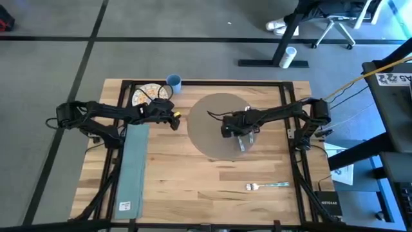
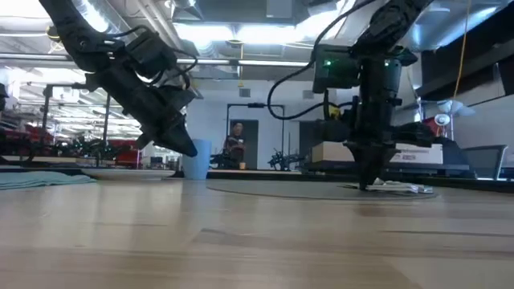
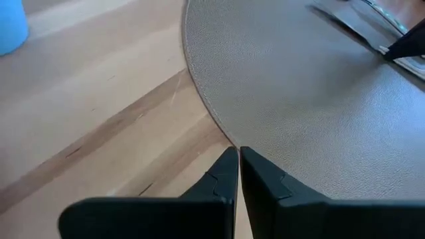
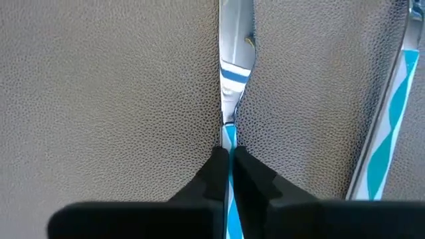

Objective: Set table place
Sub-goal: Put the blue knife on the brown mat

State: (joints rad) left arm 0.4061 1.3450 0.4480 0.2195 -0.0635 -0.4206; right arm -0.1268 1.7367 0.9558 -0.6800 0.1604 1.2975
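While both arms reached inward over the table [image 1: 212, 177], the scene read as follows.
Right gripper [image 4: 229, 156]: over the placemat's 4 o'clock part, fingers pinched tight on a knife [image 4: 231, 73] with a blue-and-white striped handle; the blade lay flat on the mat.
Second utensil [image 4: 388, 113]: same striped handle, lay on the mat just beside the knife, type unclear.
Left gripper [image 3: 238, 158]: raised above the wood at the placemat's 9 o'clock edge, fingers pressed together, nothing between them.
Placemat [image 1: 215, 119]: round, grey-brown, flat on the table slightly toward 12 o'clock of centre.
Patterned plate [image 1: 143, 95]: toward 10 o'clock of the mat, partly under the left arm.
Blue cup [image 1: 174, 82]: at the table's far edge, about 11 o'clock of the mat, beside the plate.
Teal napkin [image 1: 132, 164]: long strip along the table's 9 o'clock side.
Fork [image 1: 265, 186]: on bare wood toward 5 o'clock of the mat, apart from it.
Person [image 2: 234, 143]: stood far back in the room, low view.
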